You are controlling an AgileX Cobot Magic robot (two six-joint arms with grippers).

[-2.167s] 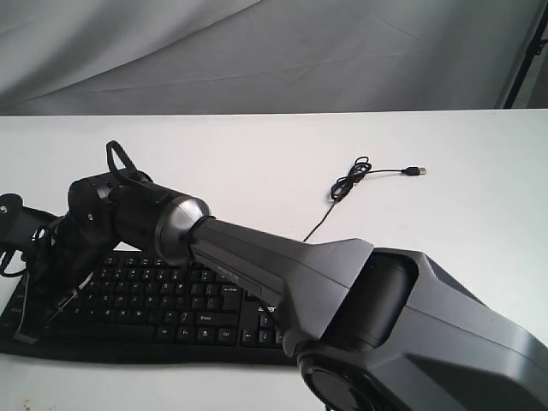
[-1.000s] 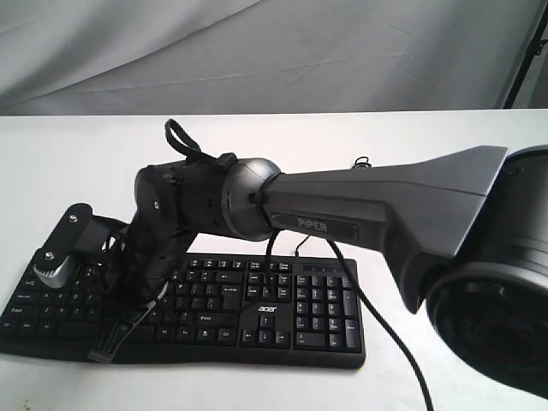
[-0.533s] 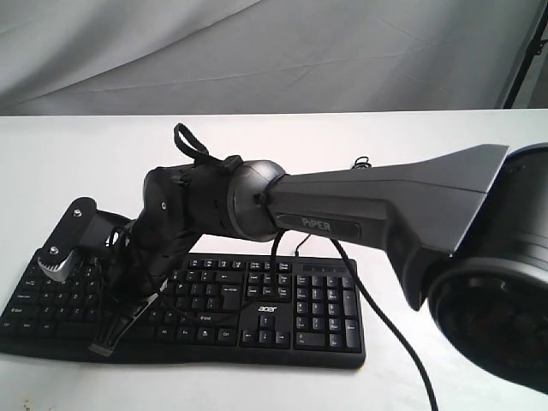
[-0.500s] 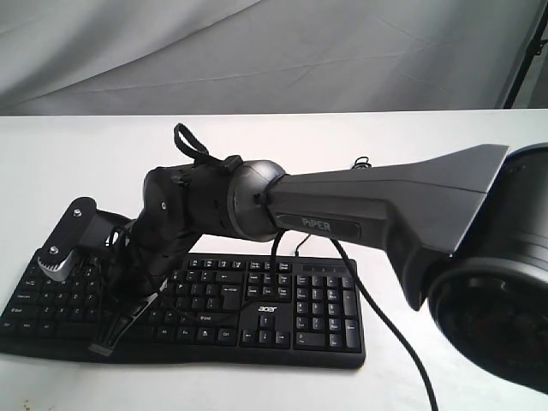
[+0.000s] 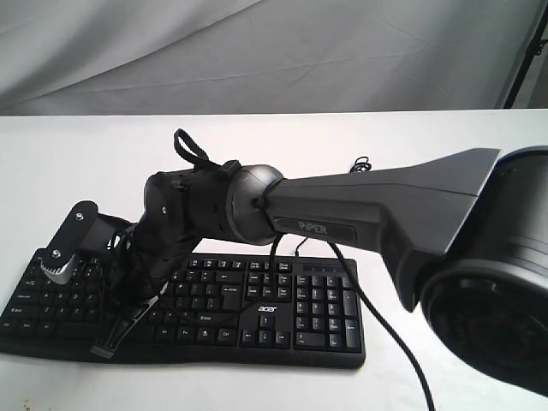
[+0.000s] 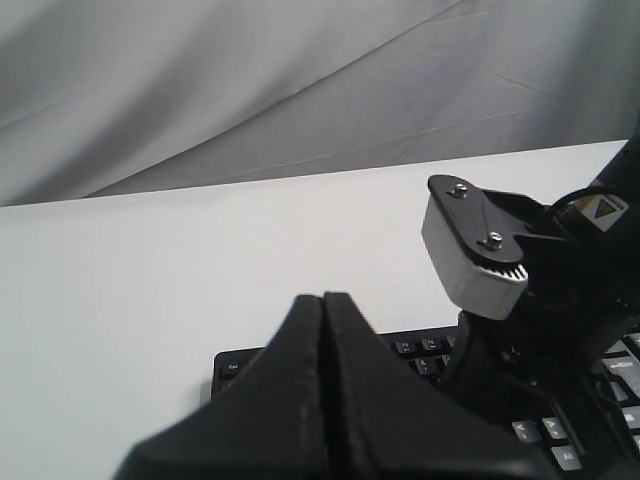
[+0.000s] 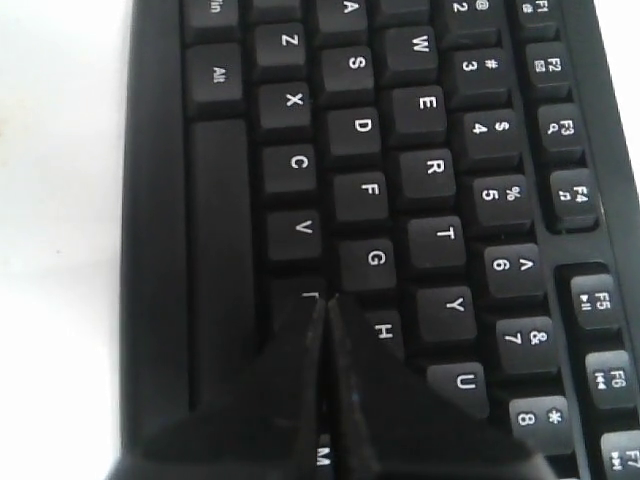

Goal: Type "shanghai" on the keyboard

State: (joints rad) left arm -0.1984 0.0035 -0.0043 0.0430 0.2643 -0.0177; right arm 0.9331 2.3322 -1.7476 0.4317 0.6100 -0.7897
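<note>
White flat worktop (image 5: 445, 163). A wide black plastic keyboard with white legends (image 5: 282, 308) lies along its near edge, toward the left corner. The right gripper (image 7: 325, 302), black fingers pressed together, points at the keys beside G and H. The left gripper (image 6: 322, 300), fingers likewise together, hangs near the keyboard's corner.

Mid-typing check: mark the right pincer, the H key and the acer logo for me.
right pincer (image 7: 325, 300): right wrist view, midway between its closed tips.
H key (image 7: 383, 331): right wrist view, on the white letter.
acer logo (image 5: 269, 309): exterior view, middle of the white lettering.
</note>
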